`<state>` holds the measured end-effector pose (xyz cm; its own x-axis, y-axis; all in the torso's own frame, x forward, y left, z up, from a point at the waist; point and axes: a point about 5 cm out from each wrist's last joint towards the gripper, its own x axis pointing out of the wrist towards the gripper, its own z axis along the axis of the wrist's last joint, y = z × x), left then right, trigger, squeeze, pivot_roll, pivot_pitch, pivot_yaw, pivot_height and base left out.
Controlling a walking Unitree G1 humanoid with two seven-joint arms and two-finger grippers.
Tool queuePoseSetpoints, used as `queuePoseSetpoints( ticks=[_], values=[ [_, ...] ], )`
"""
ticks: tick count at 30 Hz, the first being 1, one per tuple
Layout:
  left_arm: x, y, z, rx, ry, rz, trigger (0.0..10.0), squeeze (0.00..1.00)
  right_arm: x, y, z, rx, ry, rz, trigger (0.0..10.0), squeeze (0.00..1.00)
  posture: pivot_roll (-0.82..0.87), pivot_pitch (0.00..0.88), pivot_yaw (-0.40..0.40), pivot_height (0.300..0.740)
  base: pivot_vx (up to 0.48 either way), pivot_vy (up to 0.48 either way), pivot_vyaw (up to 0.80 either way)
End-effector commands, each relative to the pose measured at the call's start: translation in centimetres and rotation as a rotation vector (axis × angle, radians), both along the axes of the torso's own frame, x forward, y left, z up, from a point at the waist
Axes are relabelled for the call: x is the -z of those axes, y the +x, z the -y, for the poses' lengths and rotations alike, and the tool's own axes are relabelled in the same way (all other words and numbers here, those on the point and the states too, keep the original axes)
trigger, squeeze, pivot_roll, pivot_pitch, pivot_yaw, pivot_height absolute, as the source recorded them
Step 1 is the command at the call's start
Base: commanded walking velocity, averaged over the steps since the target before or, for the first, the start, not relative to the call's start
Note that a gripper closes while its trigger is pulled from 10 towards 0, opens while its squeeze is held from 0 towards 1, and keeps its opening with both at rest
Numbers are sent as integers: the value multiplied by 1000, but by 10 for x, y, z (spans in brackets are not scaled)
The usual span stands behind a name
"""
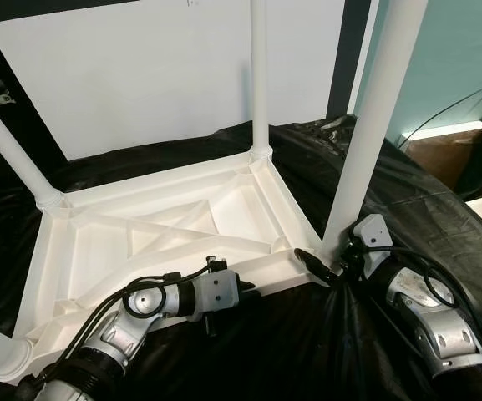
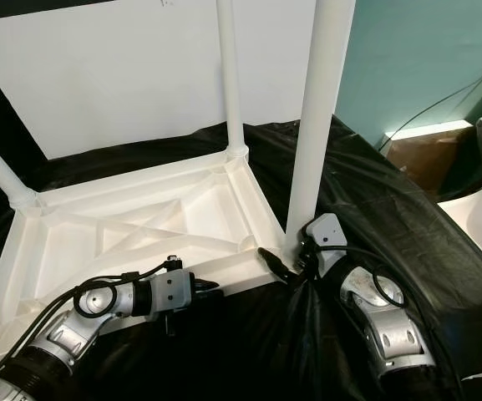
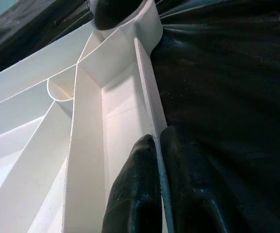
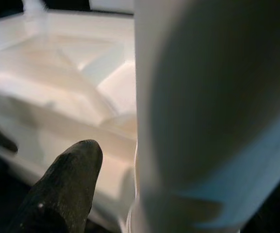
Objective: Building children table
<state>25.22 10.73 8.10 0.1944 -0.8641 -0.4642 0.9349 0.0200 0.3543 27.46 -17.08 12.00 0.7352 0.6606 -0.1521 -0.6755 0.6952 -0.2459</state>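
Upturned white plastic table [image 1: 165, 219] looks light, stiff, slick; left gripper [image 3: 158, 160] pinches its thin rim, right gripper [image 1: 328, 269] around near leg [image 1: 372, 134], grip unclear.

Upturned white tabletop [image 1: 182, 219] lies on black sheeting [image 1: 408, 209]; its ribbed underside is open from above between the legs. Near-right leg [image 1: 372, 125] blocks the right gripper [image 1: 328, 266], which sits at its base with one finger [image 4: 64, 189] beside it. Far leg [image 1: 259, 75] and far-left leg [image 1: 11, 150] fence the back. Left gripper [image 3: 160, 189] pinches the near rim wall [image 3: 147, 87], sheeting just outside. White board [image 1: 140, 67] closes off the rear.
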Motion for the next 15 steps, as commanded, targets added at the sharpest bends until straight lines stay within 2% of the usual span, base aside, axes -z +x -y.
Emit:
queuePoseSetpoints(
  ticks=[1, 2, 3, 5, 6, 15],
  values=[
    [64, -35, -22, 6, 230, -288, 10000, 0, 1, 1, 1, -24, -10, -12, 10000, 0, -17, 0, -6, 740, 0, 0, 0],
    [64, -34, -22, 5, 231, -288, 10000, 0, 1, 3, 4, -41, -27, -15, 10000, 0, -15, 0, -7, 740, 0, 0, 0],
    [64, -34, -22, 4, 231, -287, 10000, 0, 1, 4, 6, -55, -35, -22, 4431, 0, -14, 0, -6, 740, 0, 0, 0],
    [64, -34, -22, 3, 231, -287, 10000, 0, 0, 6, 8, -72, -42, -25, 4431, 0, -11, 0, -6, 740, 0, 0, 0],
    [64, -33, -23, 1, 232, -287, 10000, 0, -2, 7, 9, -94, -44, -27, 0, 0, -6, 0, -8, 740, 0, 0, 0],
    [64, -34, -24, -3, 231, -290, 10000, 0, -7, 14, 19, -150, -72, -39, 0, 0, -4, 0, -2, 740, 0, 0, 0]
  ],
)
